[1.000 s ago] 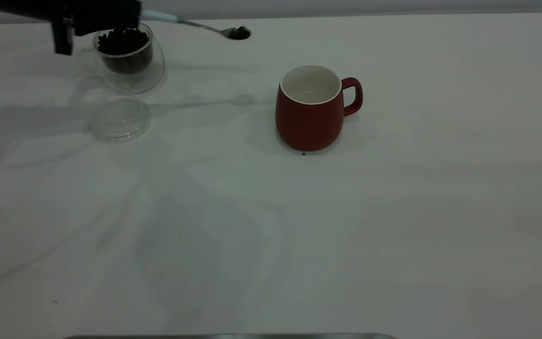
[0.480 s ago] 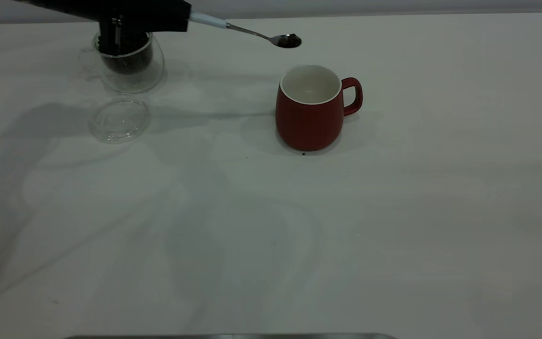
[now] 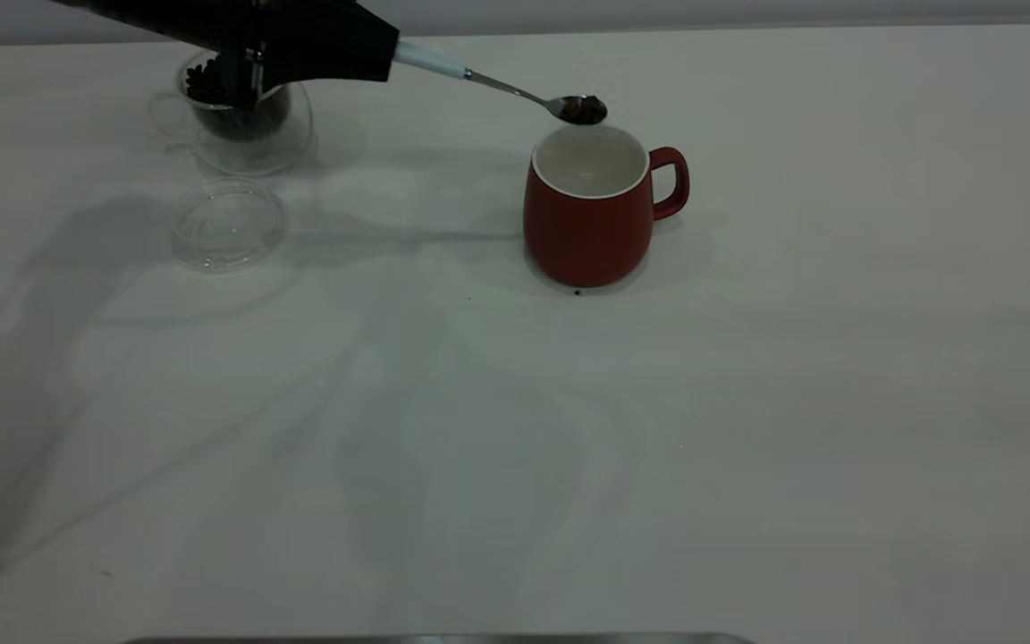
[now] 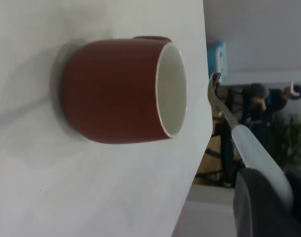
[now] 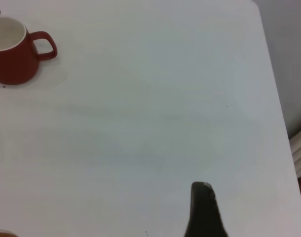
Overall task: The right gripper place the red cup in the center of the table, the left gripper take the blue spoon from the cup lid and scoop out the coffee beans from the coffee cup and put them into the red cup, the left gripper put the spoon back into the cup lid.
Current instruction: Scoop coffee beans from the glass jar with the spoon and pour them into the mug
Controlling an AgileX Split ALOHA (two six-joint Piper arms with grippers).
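Exterior view — red cup (image 3: 588, 228), white inside

The exterior view looks steeply down across the plain white table (image 3: 747, 447). The left wrist view sits close beside the rounded dark-red ceramic mug (image 4: 120, 91), seen sideways. The right wrist view looks down from farther off, the mug (image 5: 14, 52) at 10 o'clock.

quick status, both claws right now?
Left claw: closed on the blue spoon, its bean-loaded bowl at the red cup rim.
Right claw: away from the cup over bare table; empty, but open or closed cannot be told.
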